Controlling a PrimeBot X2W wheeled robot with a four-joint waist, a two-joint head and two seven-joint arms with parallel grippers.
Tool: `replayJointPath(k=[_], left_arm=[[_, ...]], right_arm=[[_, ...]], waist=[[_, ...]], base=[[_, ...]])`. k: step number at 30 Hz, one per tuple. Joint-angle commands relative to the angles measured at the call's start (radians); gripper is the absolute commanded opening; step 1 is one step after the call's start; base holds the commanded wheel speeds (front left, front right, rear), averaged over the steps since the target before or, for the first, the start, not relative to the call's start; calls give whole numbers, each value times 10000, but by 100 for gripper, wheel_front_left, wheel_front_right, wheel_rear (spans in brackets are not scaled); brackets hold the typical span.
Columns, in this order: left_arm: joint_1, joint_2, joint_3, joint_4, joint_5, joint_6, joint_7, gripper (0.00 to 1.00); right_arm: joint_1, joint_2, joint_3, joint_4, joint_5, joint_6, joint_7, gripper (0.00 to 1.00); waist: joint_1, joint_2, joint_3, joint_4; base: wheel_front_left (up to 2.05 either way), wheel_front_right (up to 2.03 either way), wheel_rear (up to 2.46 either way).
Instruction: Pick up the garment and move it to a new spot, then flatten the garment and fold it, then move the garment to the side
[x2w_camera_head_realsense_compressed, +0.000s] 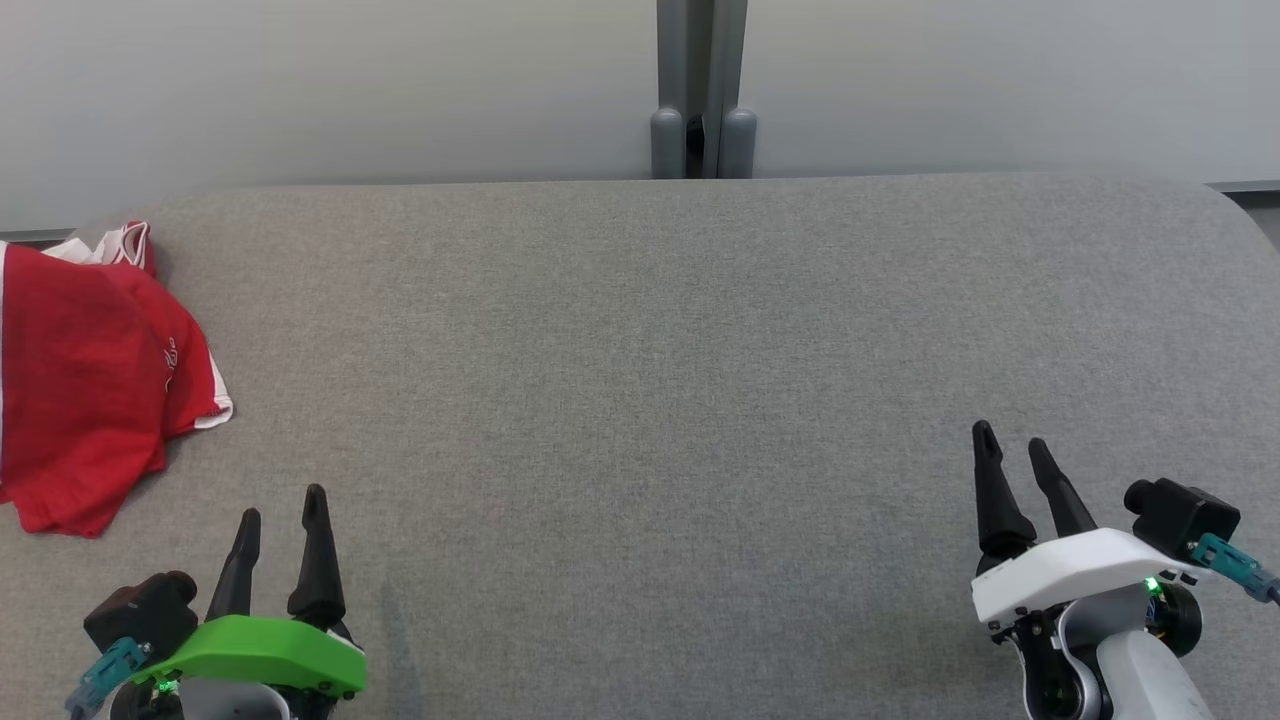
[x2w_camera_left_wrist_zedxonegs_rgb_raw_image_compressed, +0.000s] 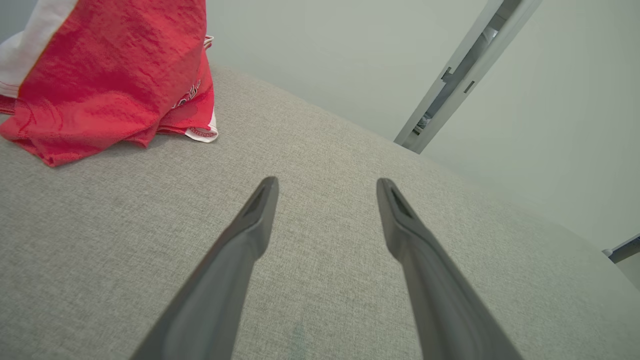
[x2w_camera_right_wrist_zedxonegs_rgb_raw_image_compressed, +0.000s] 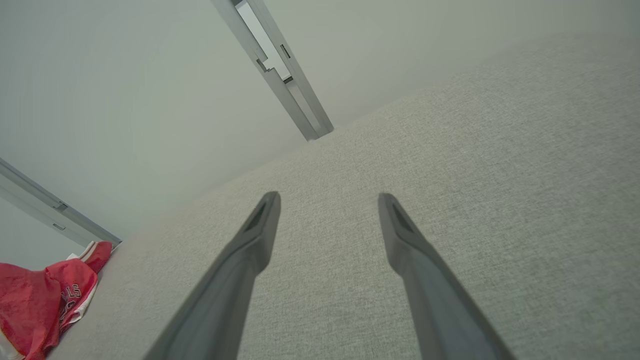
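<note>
The garment (x2w_camera_head_realsense_compressed: 85, 385) is a red shirt with white trim, lying crumpled at the far left edge of the grey table (x2w_camera_head_realsense_compressed: 650, 380). It also appears in the left wrist view as a heap (x2w_camera_left_wrist_zedxonegs_rgb_raw_image_compressed: 110, 75) at the upper left, and in the right wrist view (x2w_camera_right_wrist_zedxonegs_rgb_raw_image_compressed: 42, 302) at the lower left. My left gripper (x2w_camera_head_realsense_compressed: 282, 500) stands open at the lower left, to the right of and nearer than the garment, holding nothing. My right gripper (x2w_camera_head_realsense_compressed: 1015, 440) stands open at the lower right, far from the garment. Both wrist views show spread fingers (x2w_camera_left_wrist_zedxonegs_rgb_raw_image_compressed: 250, 225) (x2w_camera_right_wrist_zedxonegs_rgb_raw_image_compressed: 255, 240) over bare cloth.
A pale wall runs behind the table, with a grey vertical post (x2w_camera_head_realsense_compressed: 702, 90) at its middle. The table's far corners are rounded. Bare grey surface stretches between the two grippers.
</note>
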Motion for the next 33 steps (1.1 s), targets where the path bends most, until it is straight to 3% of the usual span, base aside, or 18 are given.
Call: replayJointPath(k=[1, 33], left_arm=[[78, 75, -10, -132, 377, -37, -105, 100], [437, 56, -72, -398, 3508, -34, -806, 100]], right_arm=[[-46, -50, -30, -38, -329, 4, -118, 100], [186, -77, -112, 95, -3543, 5, -830, 100]], waist=[[0, 0, 3, 10], [0, 0, -181, -1]], base=[[0, 0, 0], [0, 0, 0]])
